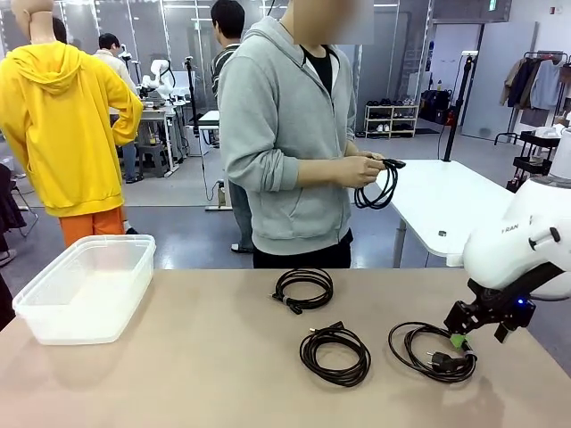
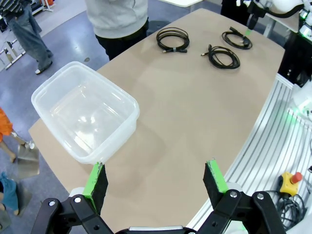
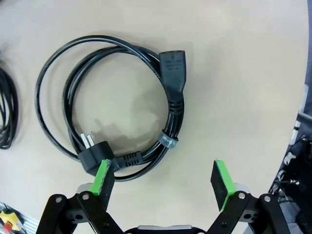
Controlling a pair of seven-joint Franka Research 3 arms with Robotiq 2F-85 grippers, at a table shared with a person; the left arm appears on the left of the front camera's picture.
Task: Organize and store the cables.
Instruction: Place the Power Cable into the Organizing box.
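Note:
Three black cables lie coiled on the tan table (image 1: pixel 178 374): a far coil (image 1: pixel 303 289), a middle coil (image 1: pixel 335 353) and a right coil (image 1: pixel 432 351) with a plug. My right gripper (image 1: pixel 480 337) hovers open just above the right coil's near-right edge. In the right wrist view that coil (image 3: pixel 109 105) lies ahead, its plug beside my left fingertip (image 3: pixel 103 170), and my right gripper (image 3: pixel 163 178) holds nothing. The person across the table holds another coiled cable (image 1: pixel 378 185) in both hands. My left gripper (image 2: pixel 158 178) is open, high over the table's left part.
A clear plastic bin (image 1: pixel 80 316) stands empty at the table's left end, below and ahead of my left gripper in the left wrist view (image 2: pixel 122 131). Bare tabletop lies between the bin and the coils. Another coil's edge (image 3: pixel 7 112) shows left of the right coil.

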